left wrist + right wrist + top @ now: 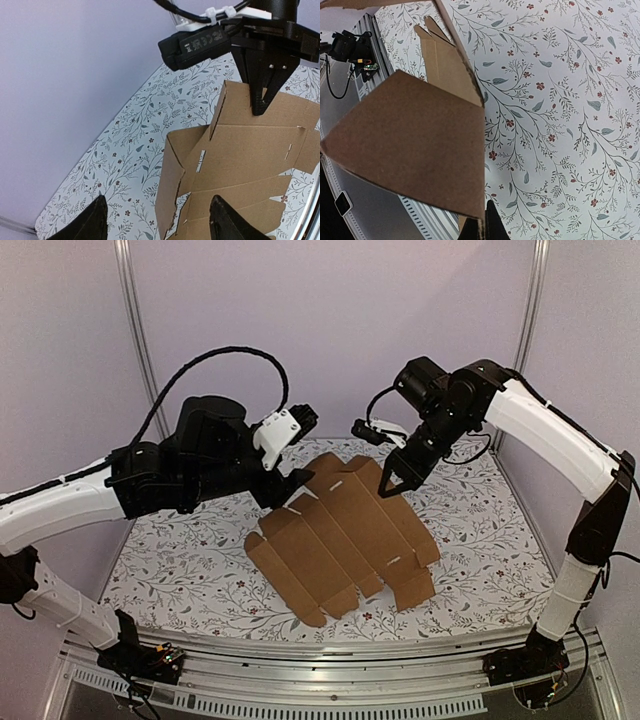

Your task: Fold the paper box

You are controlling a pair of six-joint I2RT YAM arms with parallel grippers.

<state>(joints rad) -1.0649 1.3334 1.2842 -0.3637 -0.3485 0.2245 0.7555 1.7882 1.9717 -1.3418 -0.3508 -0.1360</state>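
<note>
The paper box point(345, 540) is a plain brown die-cut cardboard sheet held tilted above the floral table by my right gripper, with its far flap and left side flap lifted. My right gripper point(392, 485) is shut on the far flap's edge, which also shows in the left wrist view point(260, 100). In the right wrist view the held flap point(415, 150) fills the left side, with the gripper point(481, 231) pinching its edge at the bottom. My left gripper point(288, 490) is open by the sheet's far left corner. In its own view the gripper point(160, 220) straddles the raised side flap point(172, 180) without touching it.
The floral table cover point(180, 560) runs to purple walls at the back and sides. An aluminium rail point(330, 655) with both arm bases lines the near edge. Metal frame posts point(135, 330) stand at the back corners. The right wrist camera housing point(200, 42) hangs above the sheet.
</note>
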